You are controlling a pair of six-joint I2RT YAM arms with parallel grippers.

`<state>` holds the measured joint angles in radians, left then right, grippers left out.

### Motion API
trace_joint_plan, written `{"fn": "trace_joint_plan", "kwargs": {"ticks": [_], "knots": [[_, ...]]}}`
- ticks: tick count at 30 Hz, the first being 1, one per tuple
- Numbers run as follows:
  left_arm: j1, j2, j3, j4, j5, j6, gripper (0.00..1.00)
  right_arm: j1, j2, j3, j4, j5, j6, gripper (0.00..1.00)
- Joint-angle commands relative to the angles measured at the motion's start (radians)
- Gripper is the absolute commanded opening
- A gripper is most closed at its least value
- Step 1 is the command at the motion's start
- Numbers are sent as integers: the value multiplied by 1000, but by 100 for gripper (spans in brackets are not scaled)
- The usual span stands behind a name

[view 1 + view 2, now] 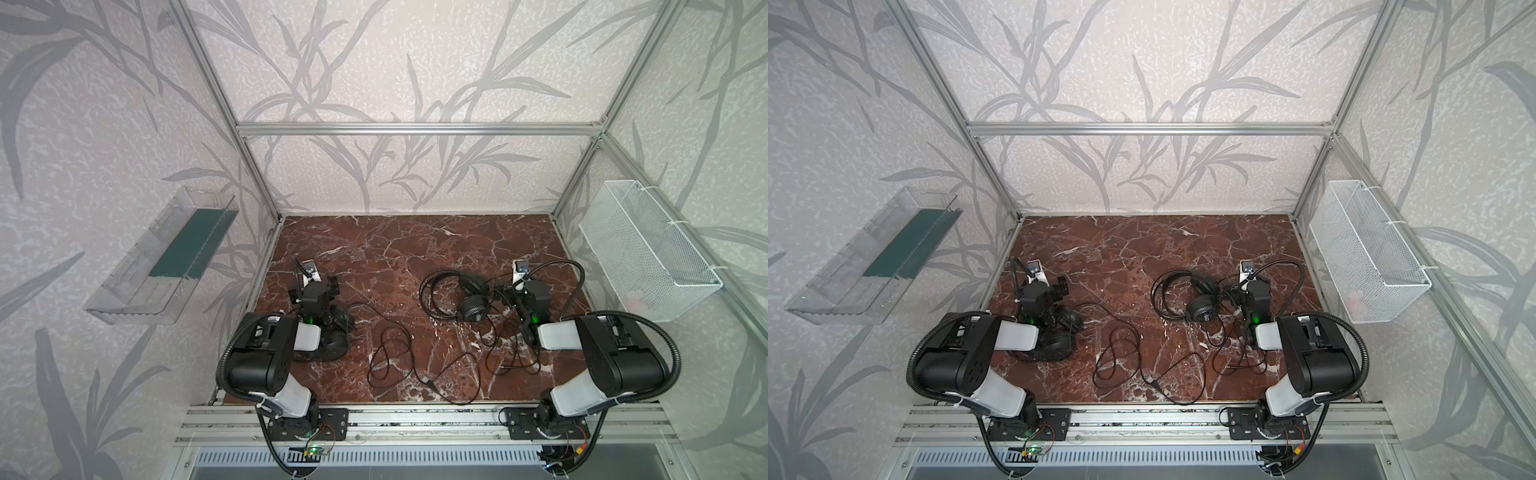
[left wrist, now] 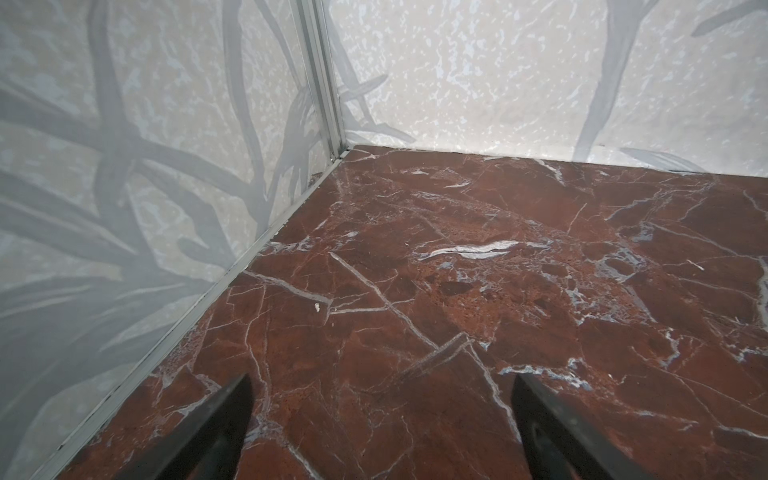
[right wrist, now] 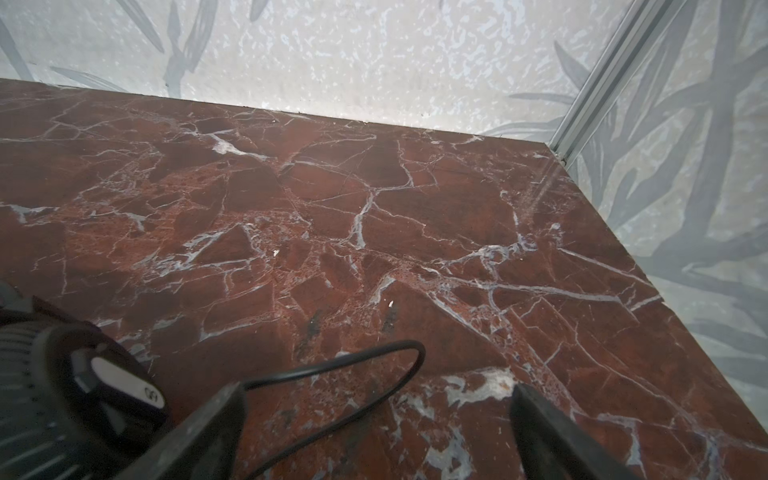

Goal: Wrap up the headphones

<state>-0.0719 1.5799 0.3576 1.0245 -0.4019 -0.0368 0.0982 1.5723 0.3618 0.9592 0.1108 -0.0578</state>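
Headphones: two black sets on the red marble table [image 1: 395, 249], both unwrapped. Left set [image 1: 334, 338] sits near the left edge, mostly hidden under the left arm's wrist; only an earcup and part of the band show. Its thin cable [image 1: 390, 357] trails right into loose loops mid-table, plug end near the front edge. Right set [image 1: 471, 307] lies right of centre, grilled earcup up, wire headband [image 1: 434, 286] arcing to its left, its cable [image 1: 507, 353] tangled in front of it. Judging by looks: light, earcups rigid with soft pads, headband springy, cables limp and slippery, likely to snag where the loops cross. Best hold is probably an earcup or its yoke to pin the set, then pinch the cable close to the cup and wind. Left gripper [image 2: 380, 390]: jaws fully spread, nothing between them, only bare marble ahead. Right gripper [image 3: 376, 399]: also spread wide, holding nothing; a cable loop [image 3: 374, 353] lies on the marble between the fingers, earcup [image 3: 62, 386] just beside one finger; contact can't be confirmed.
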Motion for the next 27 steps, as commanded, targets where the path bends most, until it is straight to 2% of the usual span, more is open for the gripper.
{"fn": "trace_joint_plan", "kwargs": {"ticks": [1,27], "knots": [[3,9,-11,26,-10,12,99,8,8,8,16,-19,-7,99],[12,7,-8,14,5,7,99,8,9,8,16,-19,-7,99]]}}
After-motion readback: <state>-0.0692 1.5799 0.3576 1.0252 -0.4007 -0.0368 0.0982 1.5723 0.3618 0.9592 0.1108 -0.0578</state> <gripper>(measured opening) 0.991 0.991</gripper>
